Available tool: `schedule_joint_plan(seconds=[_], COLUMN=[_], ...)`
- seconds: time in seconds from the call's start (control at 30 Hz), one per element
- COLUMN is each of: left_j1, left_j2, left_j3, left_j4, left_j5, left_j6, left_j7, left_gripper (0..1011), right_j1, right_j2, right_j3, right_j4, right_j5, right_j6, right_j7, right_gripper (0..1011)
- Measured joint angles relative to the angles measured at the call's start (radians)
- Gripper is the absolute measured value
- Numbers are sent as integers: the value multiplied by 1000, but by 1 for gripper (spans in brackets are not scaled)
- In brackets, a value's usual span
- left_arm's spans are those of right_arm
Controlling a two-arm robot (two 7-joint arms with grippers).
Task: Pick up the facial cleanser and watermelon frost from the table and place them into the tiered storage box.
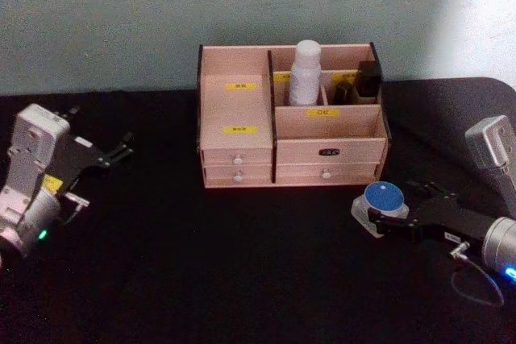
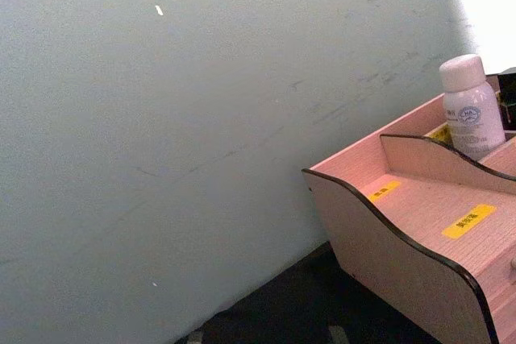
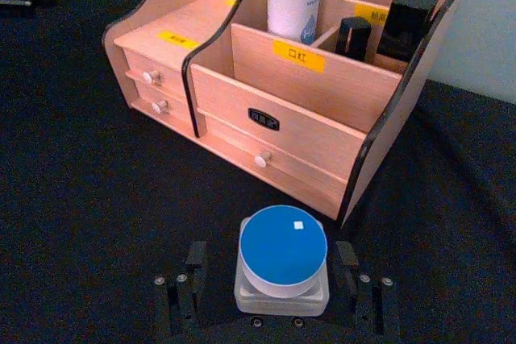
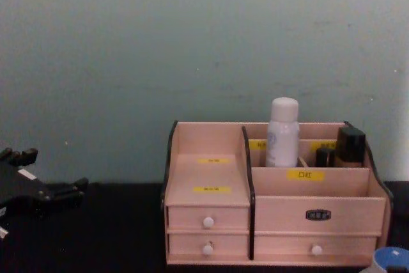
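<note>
White bottle first: it's standing upright in a back compartment of the wooden box, just left of the dark bottles, so I'm calling that half of the job done. That leaves the blue-lidded jar, and it isn't in the box yet. It sits on the black surface, just off the box's front right corner, near it but not touching.

My right hand is down low at that jar. From the right wrist camera I see one finger on each side of the jar's clear base, jaws spread wide enough to straddle it. There looks to be a sliver of gap on one side, so I read the hand as around the jar but not clamped on it. The jar looks flat on the surface, not lifted.

My left hand hangs over the surface well out to the left, clear of the box, and its jaws are wide open.

By my reckoning, what remains is the squeeze, the lift, and the carry up into an open compartment. The long front tray looks free.
</note>
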Motion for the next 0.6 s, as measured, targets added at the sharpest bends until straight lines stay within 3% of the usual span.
schedule_joint_plan(seconds=[0.6], left_j1=[0], left_j2=[0], left_j3=[0], left_j4=[0], left_j5=[0], left_j6=[0], left_j7=[0], left_gripper=[1001], right_j1=[49], right_j2=[-32], right_j3=[-29], right_j4=[74], right_j5=[-25], right_j6=[-5], right_j7=[11], right_gripper=[1000])
